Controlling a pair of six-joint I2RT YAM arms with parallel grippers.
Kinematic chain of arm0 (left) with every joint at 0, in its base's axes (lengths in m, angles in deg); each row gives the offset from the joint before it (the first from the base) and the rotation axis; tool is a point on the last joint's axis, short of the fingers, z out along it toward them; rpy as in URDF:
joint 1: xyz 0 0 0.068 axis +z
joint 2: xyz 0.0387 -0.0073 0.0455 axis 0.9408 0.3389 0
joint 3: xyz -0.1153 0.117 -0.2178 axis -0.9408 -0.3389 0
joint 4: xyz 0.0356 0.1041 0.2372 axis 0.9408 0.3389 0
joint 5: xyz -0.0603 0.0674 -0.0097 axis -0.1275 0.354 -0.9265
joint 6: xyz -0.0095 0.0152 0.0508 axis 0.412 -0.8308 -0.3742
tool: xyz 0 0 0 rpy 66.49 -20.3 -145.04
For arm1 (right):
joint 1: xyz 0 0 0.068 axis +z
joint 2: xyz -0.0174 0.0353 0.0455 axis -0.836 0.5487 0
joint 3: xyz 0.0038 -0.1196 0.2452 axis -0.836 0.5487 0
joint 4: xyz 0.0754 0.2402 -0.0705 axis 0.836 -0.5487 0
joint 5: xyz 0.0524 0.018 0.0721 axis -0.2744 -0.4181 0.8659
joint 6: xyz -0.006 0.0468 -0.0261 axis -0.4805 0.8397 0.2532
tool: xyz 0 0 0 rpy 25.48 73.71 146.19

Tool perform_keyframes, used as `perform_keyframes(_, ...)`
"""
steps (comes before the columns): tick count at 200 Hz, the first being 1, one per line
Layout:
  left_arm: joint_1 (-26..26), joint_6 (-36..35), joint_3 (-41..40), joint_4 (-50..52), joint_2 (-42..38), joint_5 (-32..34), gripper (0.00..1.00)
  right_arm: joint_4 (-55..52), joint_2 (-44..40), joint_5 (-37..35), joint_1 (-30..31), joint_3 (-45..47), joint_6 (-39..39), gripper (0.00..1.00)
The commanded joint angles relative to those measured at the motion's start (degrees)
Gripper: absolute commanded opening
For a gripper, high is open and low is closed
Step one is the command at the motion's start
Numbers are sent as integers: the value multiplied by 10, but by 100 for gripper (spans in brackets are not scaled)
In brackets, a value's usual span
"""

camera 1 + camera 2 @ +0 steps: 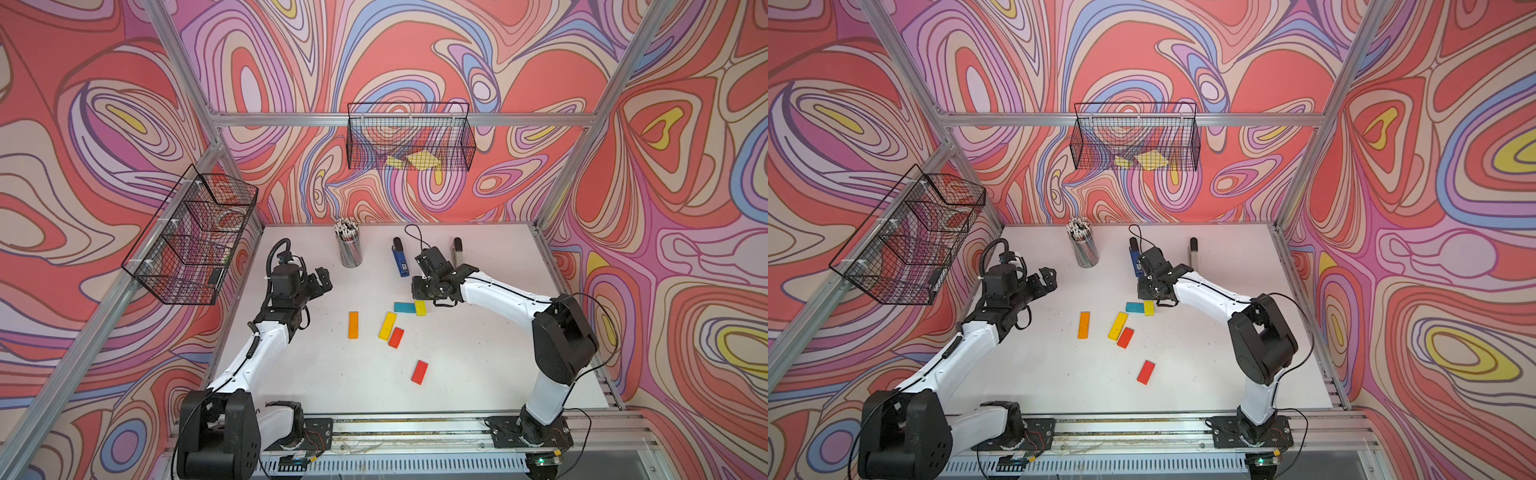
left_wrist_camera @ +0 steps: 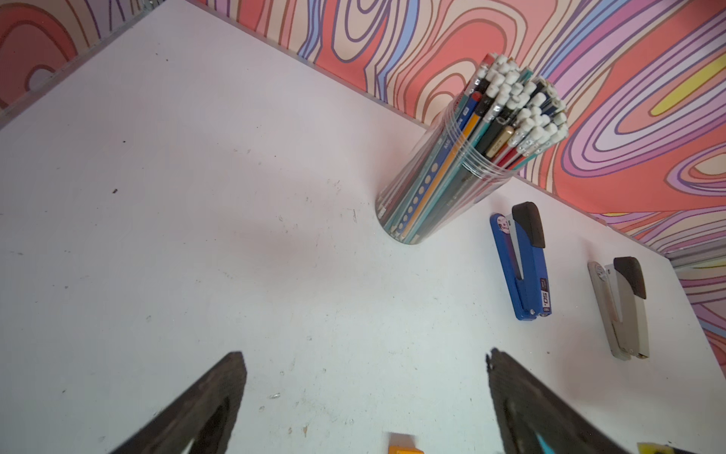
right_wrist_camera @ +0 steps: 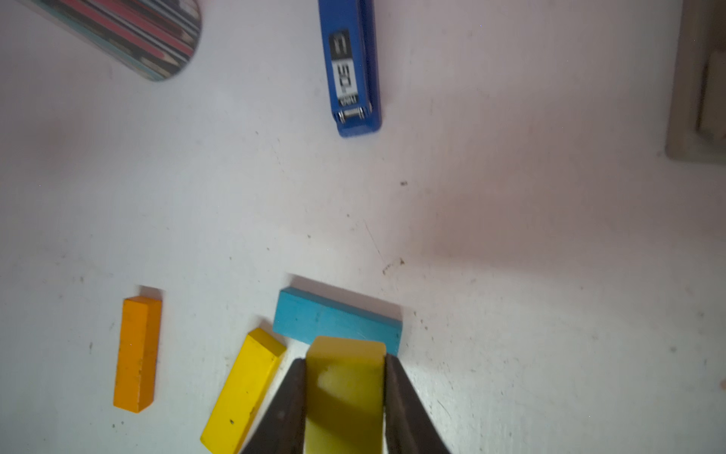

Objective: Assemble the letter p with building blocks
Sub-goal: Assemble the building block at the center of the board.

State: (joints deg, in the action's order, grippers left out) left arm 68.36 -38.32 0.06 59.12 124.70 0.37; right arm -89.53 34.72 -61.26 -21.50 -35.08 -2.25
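Locate the white table (image 1: 478, 365) first; every task item lies on it. Two wire baskets hang above it, the side basket (image 1: 191, 237) on the left frame and the rear basket (image 1: 409, 137) on the back rail. Only the top views show them.

The left gripper (image 1: 322, 280) hangs over the table's left rear area. The left wrist view shows its jaws spread wide with only bare table between them. The right gripper (image 1: 419, 297) reaches to mid-table. The top views hide its jaws under the wrist, so check the right wrist view, where they are clamped on the long sides of the held yellow block (image 3: 343, 393).

The pencil cup (image 1: 349, 245) stands upright near the rear edge. The blue stapler (image 1: 400, 259) lies to its right and the beige stapler (image 1: 457, 251) further right. The left wrist view shows both staplers whole. In a top view the right wrist covers part of the blue stapler (image 1: 1134, 254).

The building blocks lie loose at mid-table, not joined as a P.
- The held yellow block's tip meets the right end of the light blue block (image 1: 404, 307) at a right angle. You cannot tell whether they touch.
- The free yellow block (image 1: 387, 326) lies tilted just in front of the light blue block.
- The near red block (image 1: 396, 337) lies against the free yellow block's right side.
- The orange block (image 1: 353, 325) lies apart to the left.
- The far red block (image 1: 419, 372) lies alone, nearer the front.

Neither wrist view shows the red blocks.
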Motion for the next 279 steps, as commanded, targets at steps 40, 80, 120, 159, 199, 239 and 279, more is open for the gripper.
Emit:
perform_keyframes(40, 2, 14, 8, -20, 18, -45, 99, 45, 16, 26, -23, 74, 30, 24)
perform_keyframes(80, 2, 13, 3, -18, 17, -39, 99, 52, 37, 25, -24, 78, 27, 24)
perform_keyframes(120, 2, 14, -3, -20, 16, -35, 99, 52, 50, 9, -25, 71, 19, 26)
perform_keyframes(159, 2, 14, -3, -20, 16, -34, 99, 56, 50, 7, -25, 73, 13, 55)
perform_keyframes(199, 2, 13, -6, -18, 13, -30, 99, 41, 18, 3, -25, 87, 7, 61)
perform_keyframes(239, 2, 14, -10, -11, 7, -33, 99, 21, -38, -28, 17, 98, -3, 60)
perform_keyframes(279, 2, 16, -17, -8, 2, -33, 99, 2, -55, 17, 72, 68, -19, 58)
